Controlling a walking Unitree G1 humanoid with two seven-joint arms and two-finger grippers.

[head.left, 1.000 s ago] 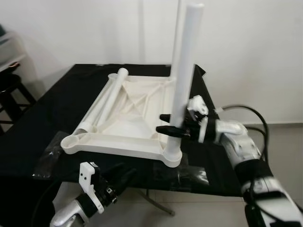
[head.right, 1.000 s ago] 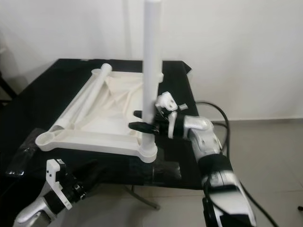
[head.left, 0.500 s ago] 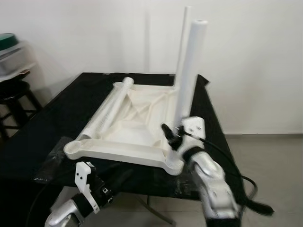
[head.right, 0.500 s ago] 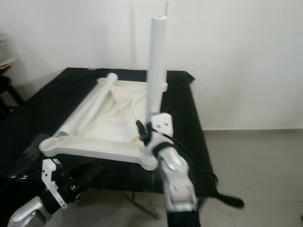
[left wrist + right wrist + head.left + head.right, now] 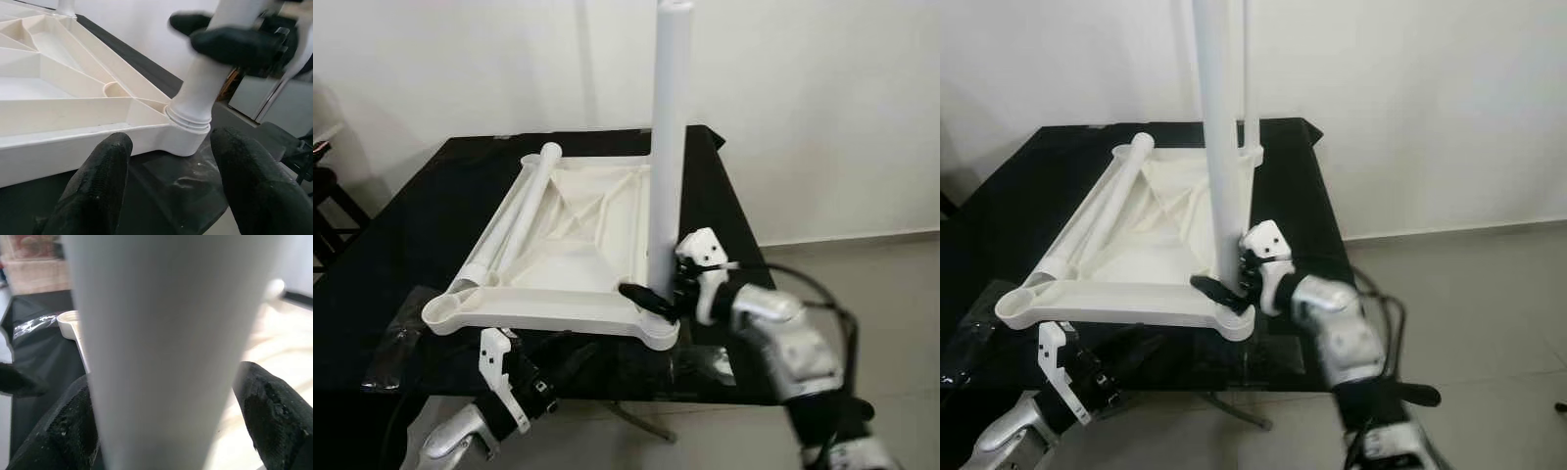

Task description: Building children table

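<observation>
Two legs already stand upright in the upturned white tabletop (image 5: 558, 264), which lies upside down on the black table (image 5: 401, 225). Starting at our left, a crinkled plastic bag (image 5: 396, 333) lies near the tabletop's corner, and a loose leg (image 5: 514, 220) rests flat along the left rim. Our left gripper (image 5: 558, 364) hovers low before the table's front edge, its fingers (image 5: 98, 186) spread wide and holding nothing, aimed at the near corner socket (image 5: 188, 129). Further right, the near upright leg (image 5: 666, 147) sits in that socket, and our right gripper (image 5: 651, 297) loosely surrounds it just above the base, one finger on each side (the wrist view shows the white tube standing loose between them). The far leg (image 5: 1250, 73) stands behind at the back corner.

We judge the leg may not be fully seated. If we twist or push off-axis, the light tabletop could slide on the slick table, or the leg could lean and jam in its socket.
</observation>
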